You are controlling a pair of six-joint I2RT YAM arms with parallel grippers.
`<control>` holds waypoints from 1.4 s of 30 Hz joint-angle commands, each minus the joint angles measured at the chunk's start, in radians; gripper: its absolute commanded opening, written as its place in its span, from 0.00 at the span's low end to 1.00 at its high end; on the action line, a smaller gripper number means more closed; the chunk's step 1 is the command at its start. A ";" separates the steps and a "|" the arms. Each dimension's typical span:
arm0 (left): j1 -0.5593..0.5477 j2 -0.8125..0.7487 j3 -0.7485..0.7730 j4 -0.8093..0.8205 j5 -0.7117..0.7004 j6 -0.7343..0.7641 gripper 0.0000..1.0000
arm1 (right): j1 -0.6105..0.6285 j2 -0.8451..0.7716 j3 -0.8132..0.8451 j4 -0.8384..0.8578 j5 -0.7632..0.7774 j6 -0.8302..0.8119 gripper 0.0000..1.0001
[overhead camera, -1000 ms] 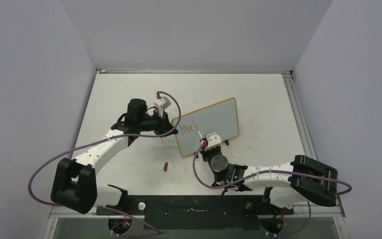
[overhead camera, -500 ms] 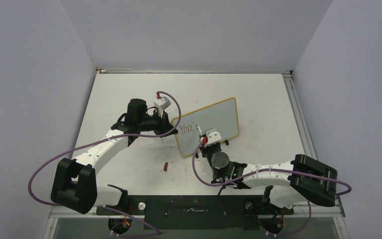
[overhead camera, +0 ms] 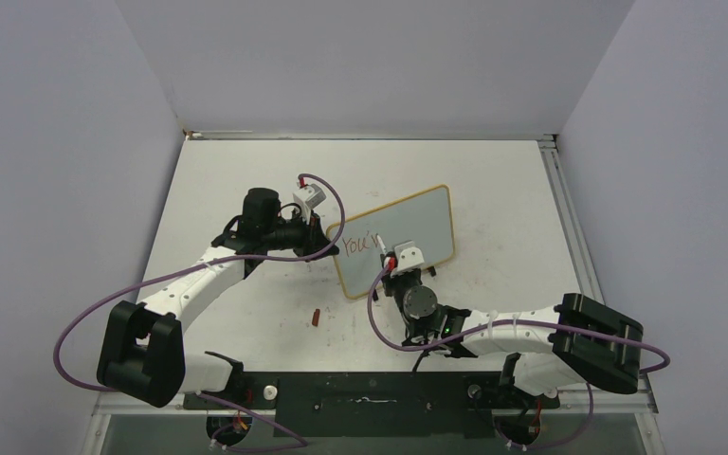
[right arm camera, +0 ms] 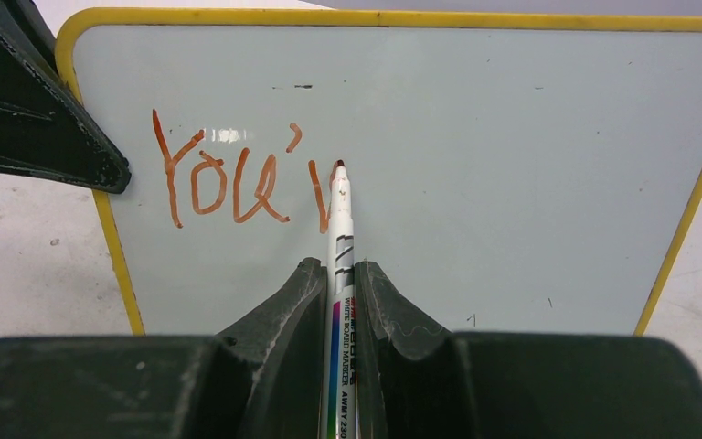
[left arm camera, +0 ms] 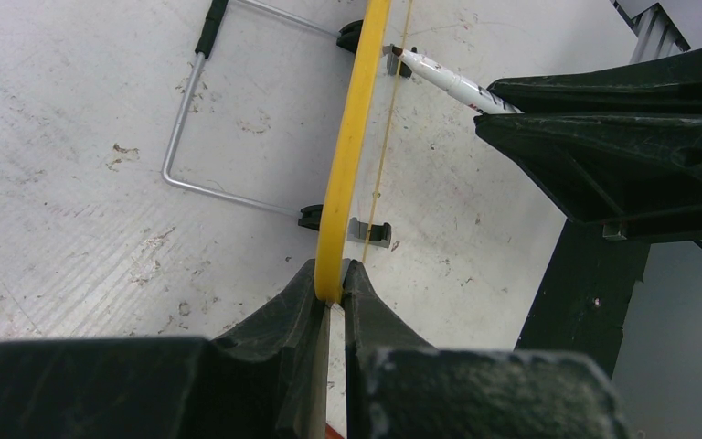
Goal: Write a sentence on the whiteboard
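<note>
The right hand [right arm camera: 334, 272] pinches the marker [right arm camera: 340, 247] between its two fingers. The barrel runs straight up the wrist view, and the red tip touches the whiteboard [right arm camera: 530, 183] at the top of a second stroke. A second ago the top view shows only "You'" on the board. Now a "v" stands after the apostrophe, and the right hand sits a touch further along the line. The sentence [right arm camera: 228, 178] so far reads "You'v", in red near the board's upper left corner. By my judgement the writing is at an early stage, with the first word unfinished and most of the face bare.

The left hand [left arm camera: 331, 279] is closed on the board's yellow rim at its left edge, placed as it was a second ago. The board has not shifted. It leans on a wire stand [left arm camera: 183, 137] mid-counter [left arm camera: 55, 110], between the two arms. A small red piece [overhead camera: 315, 318], perhaps the cap, lies apart, nearer the bases.
</note>
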 commanded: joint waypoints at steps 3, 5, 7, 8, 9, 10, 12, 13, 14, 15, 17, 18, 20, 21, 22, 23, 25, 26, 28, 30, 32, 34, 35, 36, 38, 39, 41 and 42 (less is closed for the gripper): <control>-0.001 0.029 -0.011 -0.129 -0.086 0.032 0.00 | -0.015 -0.033 -0.008 0.017 0.018 0.013 0.05; -0.001 0.028 -0.011 -0.129 -0.087 0.032 0.00 | -0.013 -0.052 -0.015 0.009 0.020 0.012 0.05; -0.001 0.027 -0.011 -0.129 -0.087 0.032 0.00 | -0.012 -0.059 -0.025 0.002 0.028 0.012 0.05; -0.001 0.027 -0.011 -0.130 -0.087 0.032 0.00 | -0.012 -0.062 -0.030 -0.002 0.031 0.015 0.05; -0.001 0.027 -0.011 -0.130 -0.087 0.032 0.00 | -0.012 -0.064 -0.034 -0.005 0.034 0.017 0.05; -0.001 0.026 -0.011 -0.130 -0.086 0.032 0.00 | -0.012 -0.068 -0.039 -0.007 0.035 0.018 0.05; -0.001 0.026 -0.012 -0.129 -0.087 0.032 0.00 | -0.012 -0.072 -0.044 -0.013 0.028 0.026 0.05; -0.001 0.026 -0.011 -0.130 -0.087 0.032 0.00 | -0.012 -0.072 -0.046 -0.013 0.021 0.026 0.05; -0.001 0.026 -0.011 -0.130 -0.087 0.032 0.00 | -0.012 -0.069 -0.045 -0.014 0.015 0.025 0.05; -0.001 0.027 -0.011 -0.130 -0.086 0.032 0.00 | -0.012 -0.066 -0.043 -0.013 0.010 0.024 0.05; -0.001 0.025 -0.011 -0.130 -0.086 0.032 0.00 | -0.012 -0.056 -0.040 -0.009 0.001 0.018 0.05; -0.001 0.025 -0.011 -0.130 -0.087 0.032 0.00 | -0.012 -0.052 -0.037 -0.007 -0.003 0.015 0.05; -0.001 0.025 -0.012 -0.130 -0.087 0.032 0.00 | -0.012 -0.046 -0.035 0.000 -0.006 0.012 0.05; -0.001 0.025 -0.012 -0.130 -0.087 0.032 0.00 | -0.012 -0.044 -0.034 0.002 -0.008 0.009 0.05; -0.001 0.025 -0.011 -0.130 -0.087 0.031 0.00 | -0.012 -0.042 -0.032 0.003 -0.011 0.007 0.05; -0.001 0.026 -0.011 -0.129 -0.088 0.032 0.00 | -0.013 -0.041 -0.031 0.006 -0.012 0.003 0.05; -0.001 0.027 -0.011 -0.129 -0.086 0.032 0.00 | -0.014 -0.036 -0.027 0.008 -0.014 -0.001 0.05; -0.001 0.027 -0.011 -0.130 -0.087 0.032 0.00 | -0.015 -0.032 -0.024 0.007 -0.014 -0.004 0.05; -0.001 0.027 -0.011 -0.129 -0.086 0.032 0.00 | -0.015 -0.023 -0.021 0.006 -0.004 -0.003 0.05; -0.001 0.027 -0.011 -0.130 -0.088 0.032 0.00 | -0.015 -0.017 -0.019 0.001 0.010 0.002 0.05; -0.001 0.027 -0.011 -0.130 -0.089 0.032 0.00 | -0.016 -0.017 -0.016 -0.008 0.031 0.006 0.05; -0.001 0.028 -0.011 -0.130 -0.088 0.032 0.00 | -0.018 -0.021 -0.016 -0.015 0.053 0.009 0.05; -0.001 0.027 -0.011 -0.130 -0.089 0.032 0.00 | -0.019 -0.023 -0.018 -0.016 0.061 0.010 0.05; -0.001 0.028 -0.011 -0.129 -0.089 0.032 0.00 | -0.021 -0.028 -0.018 -0.017 0.066 0.011 0.05; -0.001 0.027 -0.011 -0.129 -0.088 0.032 0.00 | -0.025 -0.033 -0.018 -0.018 0.074 0.010 0.05; -0.001 0.026 -0.011 -0.129 -0.087 0.032 0.00 | -0.027 -0.035 -0.018 -0.016 0.074 0.010 0.05; -0.001 0.027 -0.011 -0.130 -0.086 0.032 0.00 | -0.030 -0.038 -0.017 -0.009 0.067 0.003 0.05; -0.001 0.027 -0.011 -0.129 -0.087 0.032 0.00 | -0.031 -0.037 -0.015 -0.004 0.063 -0.004 0.05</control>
